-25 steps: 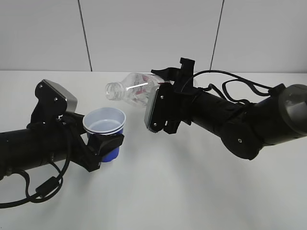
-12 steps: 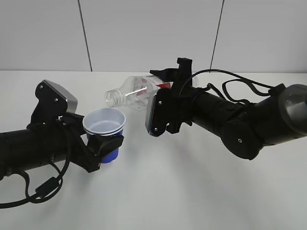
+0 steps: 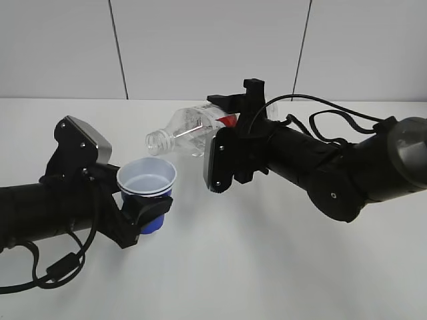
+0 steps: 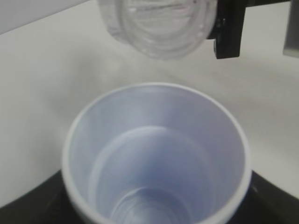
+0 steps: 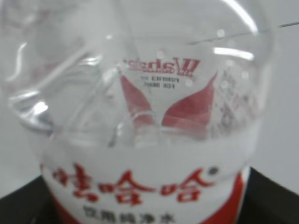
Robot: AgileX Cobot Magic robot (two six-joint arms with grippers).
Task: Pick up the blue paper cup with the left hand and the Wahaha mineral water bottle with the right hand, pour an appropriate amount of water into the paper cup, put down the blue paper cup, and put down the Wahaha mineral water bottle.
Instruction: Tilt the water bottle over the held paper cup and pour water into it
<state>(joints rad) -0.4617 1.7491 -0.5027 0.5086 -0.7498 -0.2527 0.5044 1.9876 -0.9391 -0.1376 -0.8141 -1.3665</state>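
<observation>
Tipped nearly level above the table, neck just over the cup's rim — thin clear Wahaha mineral water bottle (image 3: 193, 125), likely light and crushable, pinched at the label band by the right hand (image 3: 233, 127); flimsy blue paper cup (image 3: 147, 187), clamped around the middle by the left hand (image 3: 143, 213) — best squeezed gently.

White table (image 3: 267, 267) w/ grey panelled wall (image 3: 200, 47) behind.

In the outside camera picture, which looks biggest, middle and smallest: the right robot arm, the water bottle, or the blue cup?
1. The right arm, by far the largest.
2. The Wahaha mineral water bottle, partly hidden behind the arm.
3. The blue paper cup, smallest, though it sits nearer the camera.
</observation>
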